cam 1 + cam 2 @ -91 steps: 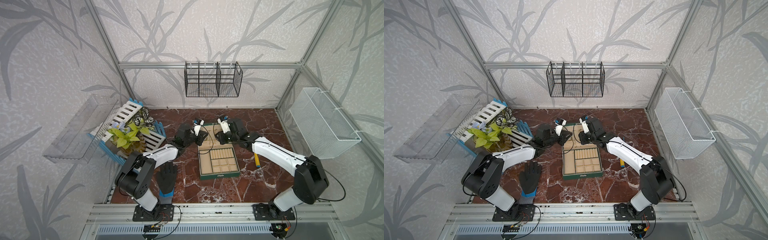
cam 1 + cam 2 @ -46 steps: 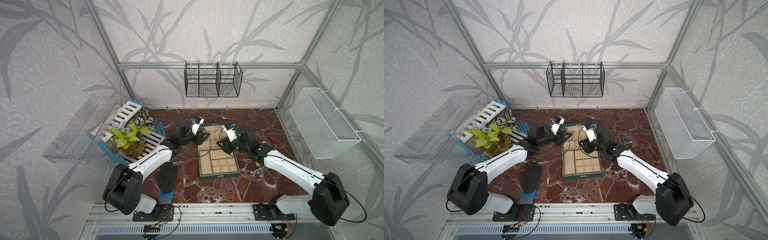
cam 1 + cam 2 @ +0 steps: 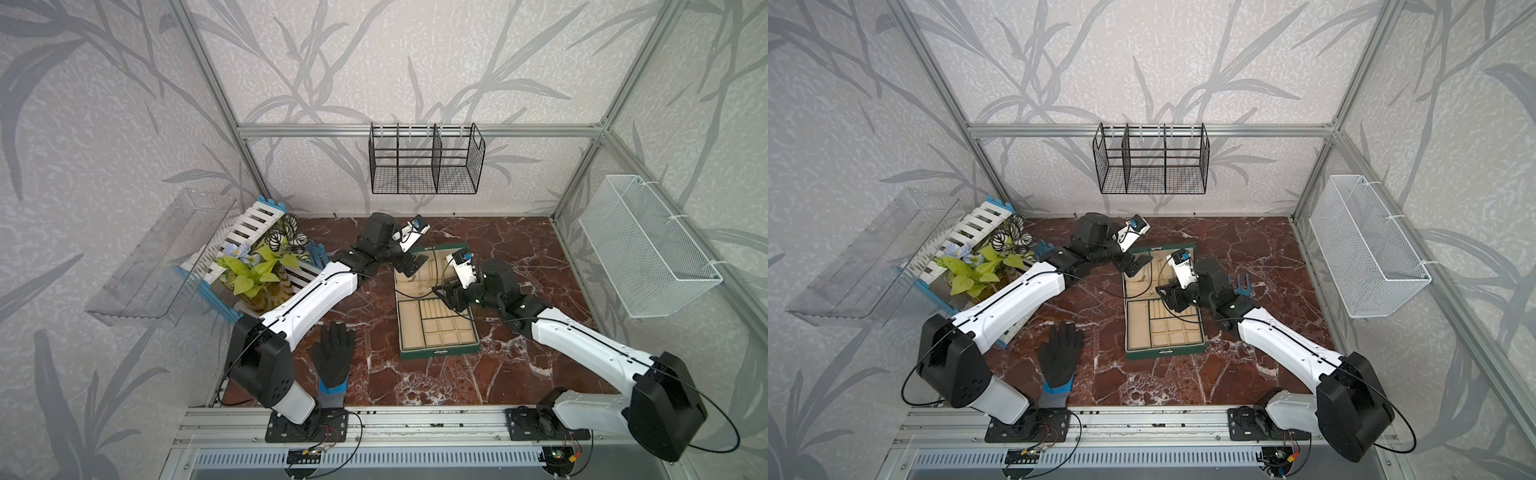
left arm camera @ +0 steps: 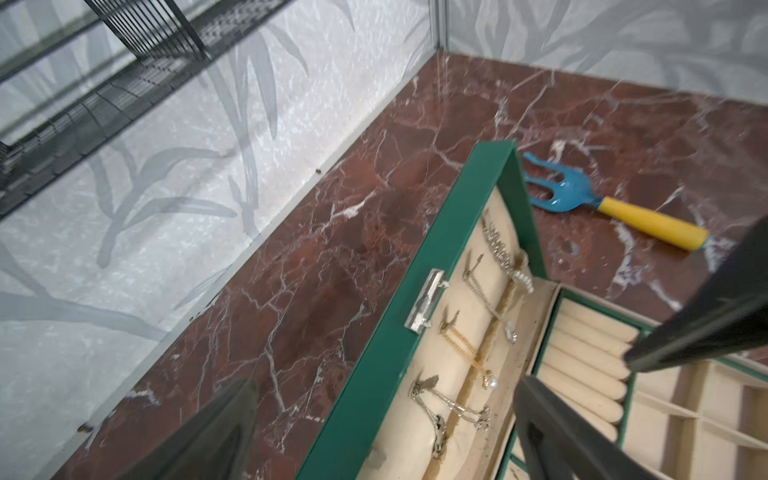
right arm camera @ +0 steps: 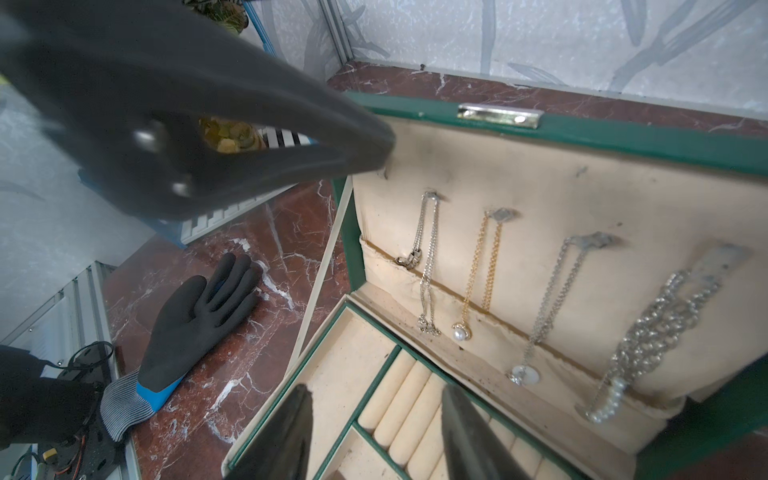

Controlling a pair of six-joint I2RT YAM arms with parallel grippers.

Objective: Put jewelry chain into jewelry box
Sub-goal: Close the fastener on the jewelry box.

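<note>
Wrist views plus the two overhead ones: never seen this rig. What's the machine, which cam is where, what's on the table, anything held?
A left arm and a right arm are mounted at the front edge of a marble table. Each ends in a two-fingered claw. The two wide pictures come from one overhead stereo camera, so they show nearly the same scene. The other two come from a camera on each wrist, looking past that arm's own claw.

On the table are an open green box, a black glove, a blue fork with a yellow handle, and a crate of plants. Four chains hang inside the lid.

The left claw and right claw are both at the box, fingers apart, holding nothing.
</note>
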